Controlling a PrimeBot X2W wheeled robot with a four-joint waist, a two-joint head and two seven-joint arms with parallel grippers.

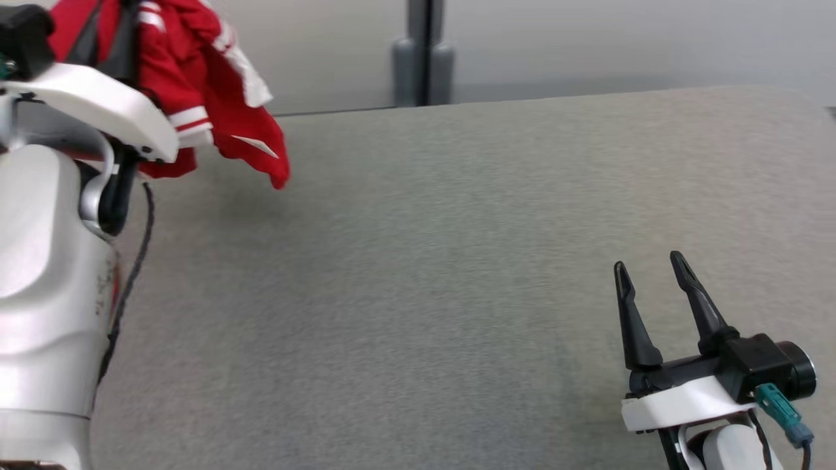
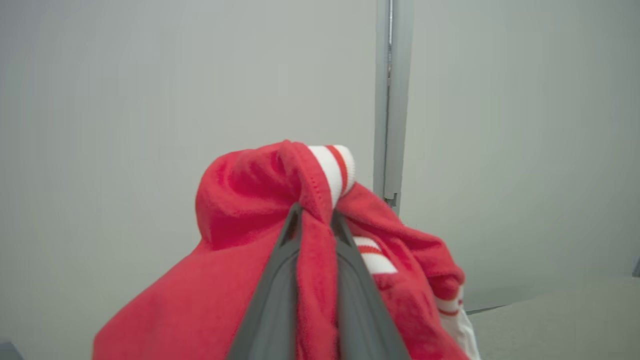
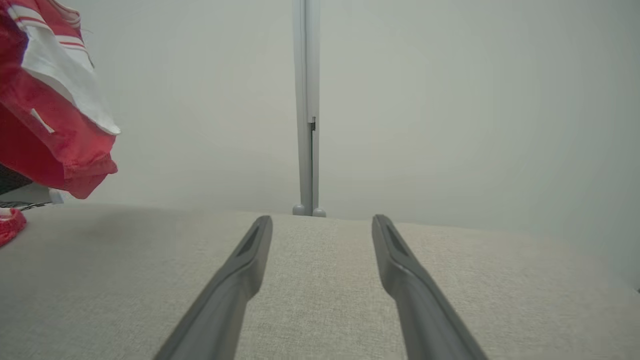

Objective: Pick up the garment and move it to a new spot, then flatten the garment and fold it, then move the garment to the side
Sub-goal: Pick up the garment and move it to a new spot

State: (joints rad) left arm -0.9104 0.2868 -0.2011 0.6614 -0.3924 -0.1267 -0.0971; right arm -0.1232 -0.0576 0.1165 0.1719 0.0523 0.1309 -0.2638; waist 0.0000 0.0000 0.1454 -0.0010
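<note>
We're pinching just one bunched fold of the red-and-white fleece garment [image 2: 240,200] in our left gripper [image 2: 315,212], right gripper [image 1: 648,260] spread empty, so it might slip.

Left arm [image 1: 46,274], 9 o'clock in head view: rounded glossy white shell, curved white cover plate [image 1: 98,104] at 11 o'clock, thin dark cable [image 1: 134,274] along its edge. Right gripper [image 1: 648,261], 4 o'clock: two long black tapered fingers on a black block, white collar [image 1: 679,401], round black camera barrel [image 1: 800,372], teal connector [image 1: 780,405] on a dark lead. Left gripper [image 2: 315,212]: matching dark grey fingers.
</note>
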